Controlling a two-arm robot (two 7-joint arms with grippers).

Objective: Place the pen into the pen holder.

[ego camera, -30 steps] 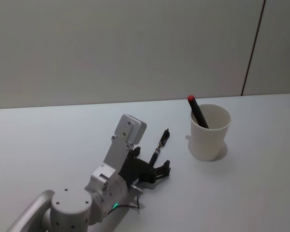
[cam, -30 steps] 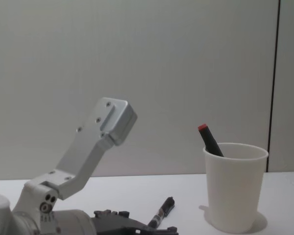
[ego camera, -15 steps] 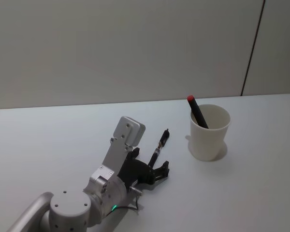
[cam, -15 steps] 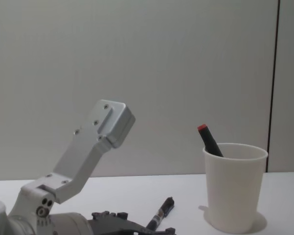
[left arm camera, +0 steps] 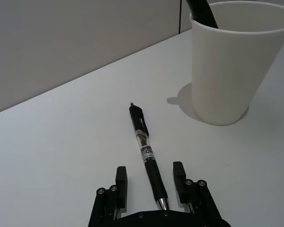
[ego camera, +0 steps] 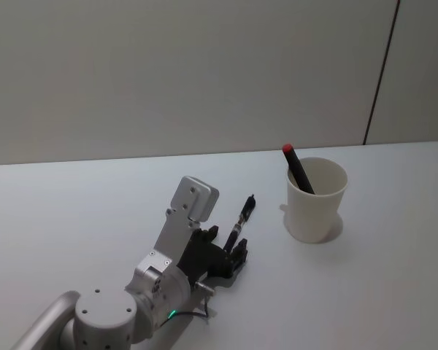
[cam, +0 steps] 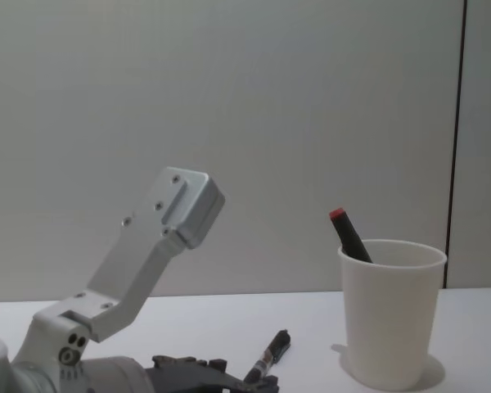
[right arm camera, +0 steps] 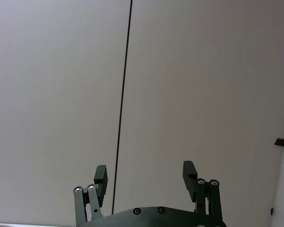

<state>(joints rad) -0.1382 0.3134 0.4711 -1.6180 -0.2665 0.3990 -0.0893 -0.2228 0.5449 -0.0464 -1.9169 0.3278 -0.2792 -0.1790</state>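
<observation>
Left gripper is held low over the white table, with its 2 black fingers spread on either side of the pen's near end. In the left wrist view a gap is seen between each finger and the barrel, so nothing is pinched. The pen is laid flat on the table, its metal tip lying between the fingers and its far end turned away from the robot. The pen holder, a white paper cup, is stood upright to the right of the pen and apart from it. A dark marker with a red cap is leaned inside it, the cap showing above the rim. The right gripper is raised before a pale wall, its fingers parted and nothing held.
</observation>
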